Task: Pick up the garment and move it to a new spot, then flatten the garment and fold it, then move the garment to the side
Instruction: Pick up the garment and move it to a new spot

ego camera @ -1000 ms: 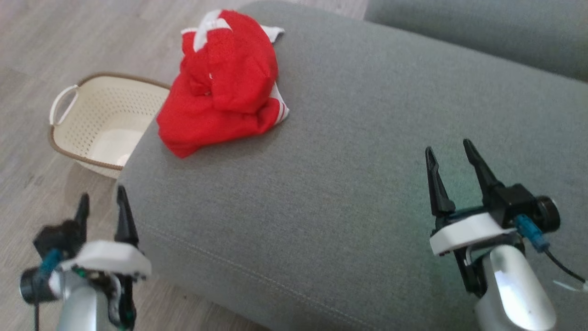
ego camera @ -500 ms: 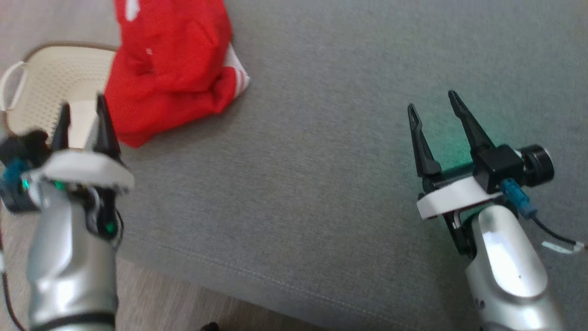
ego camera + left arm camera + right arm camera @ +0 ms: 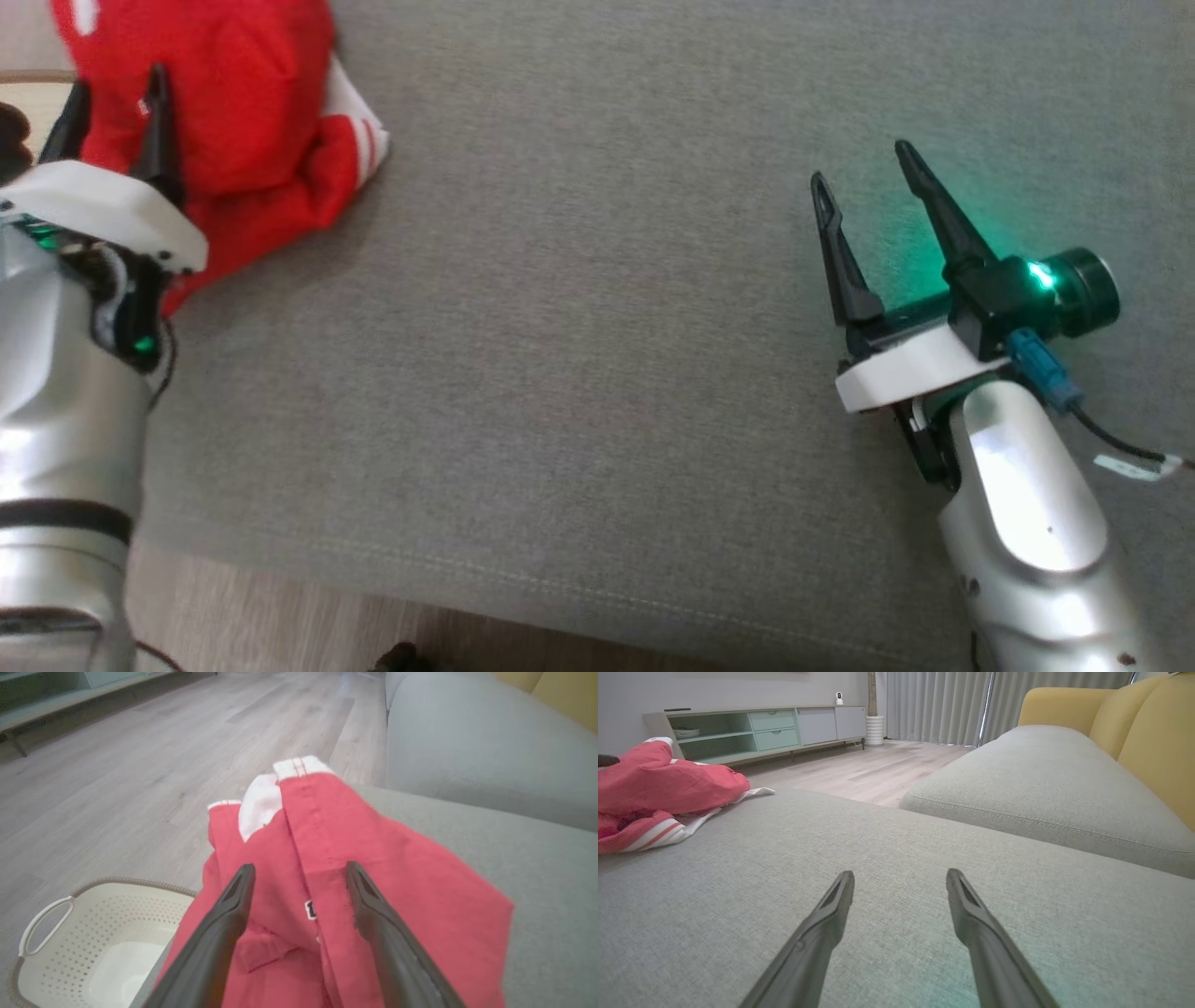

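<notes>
garment [image 3: 252,121]: red with white striped trim, crumpled in a heap at the left end of the grey sofa cushion [image 3: 579,327]. left gripper [image 3: 117,84]: fingers spread wide over the heap, nothing clamped. right gripper [image 3: 861,161]: spread wide, empty, above bare cushion, well apart from the garment. basket [image 3: 70,933]: cream, perforated, on the floor [image 3: 140,765] beside the cushion.

Nothing here reads clearly. Between the spread fingers of the left gripper [image 3: 300,867], a small black-and-white label [image 3: 309,909] is sewn on the red garment [image 3: 397,868]. It perhaps carries a single character, but it is too small and blurred to make out.
</notes>
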